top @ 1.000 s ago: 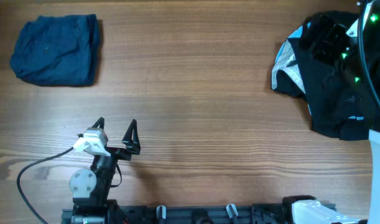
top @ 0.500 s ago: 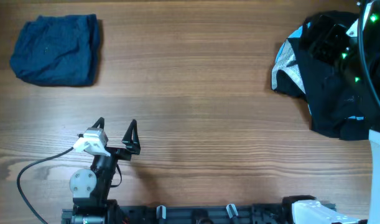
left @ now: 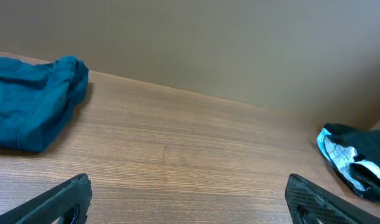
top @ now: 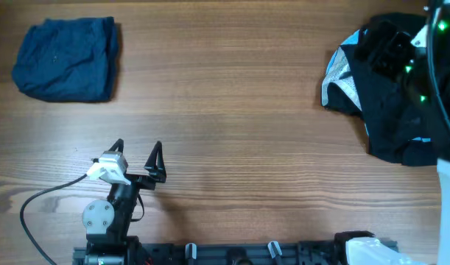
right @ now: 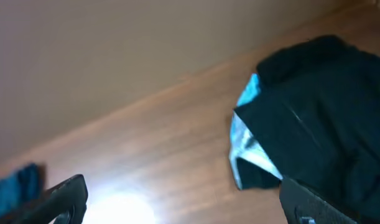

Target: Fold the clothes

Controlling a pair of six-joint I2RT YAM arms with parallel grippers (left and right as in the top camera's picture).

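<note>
Clothes lay in two lots on the table (top: 232, 110). A black garment (top: 394, 118) was crumpled in a heap, with a pale grey-and-blue lining (top: 341, 81) showing at its edge. A blue garment (top: 66, 59) lay flat and roughly squared, well apart from the heap across bare wood.

The right gripper (right: 183, 204) hung above the heap, its fingers spread wide and holding nothing. The left gripper (top: 138, 146), well apart from the heap and nearer the blue piece, was likewise spread and empty.

A grab into the heap would probably pinch several layers at once, since the dark folds hid hems and corners, and the whole bundle might drag instead of opening out. The heap also reached the table's edge, so a careless pull could slide it off.

No brand, label or writing could be read on either garment.
</note>
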